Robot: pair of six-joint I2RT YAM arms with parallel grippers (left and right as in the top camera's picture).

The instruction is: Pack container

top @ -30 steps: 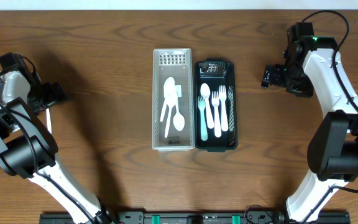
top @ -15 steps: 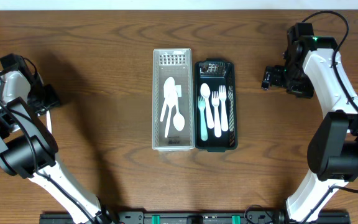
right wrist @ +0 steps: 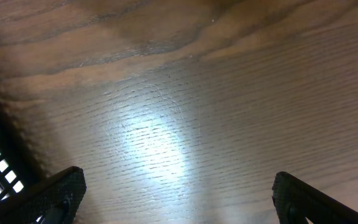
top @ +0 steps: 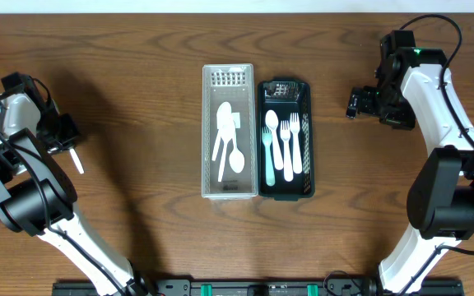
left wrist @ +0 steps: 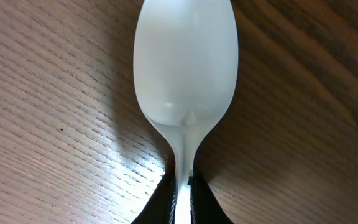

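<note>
— Placing of the two containers?

— Side by side at mid-worktop [top: 138,49], long walls touching. Clear container [top: 227,79] on the left of the overhead view, black container [top: 285,89] on the right.

— Contents?

— In the clear one, white cutlery [top: 227,144] lying lengthwise and overlapping, with one spoon bowl plain among it. In the black one, a pale teal fork [top: 269,146] nearest the shared wall, then a white spoon and two white forks [top: 285,146]. All lengthwise, bowl and tines toward the top of the overhead view.

— And the left hand [top: 67,144]?

— Well apart from both containers, near the worktop's left edge. Closed narrowly on the handle of a white spoon [left wrist: 185,74]. In the left wrist view, dark fingers [left wrist: 160,211] pinching the neck from either side, bowl facing the camera over the wood grain. Cannot tell whether resting on the worktop or lifted off it. From overhead, only a short white sliver poking out past the hand.

— The right hand [top: 354,103]?

— Out to the right of the black container, apart from it, level with its upper end. Spread wide and holding nothing. In the right wrist view, one fingertip [right wrist: 48,199] at each lower corner with bare wood between. Black mesh just showing at that view's left border.
</note>
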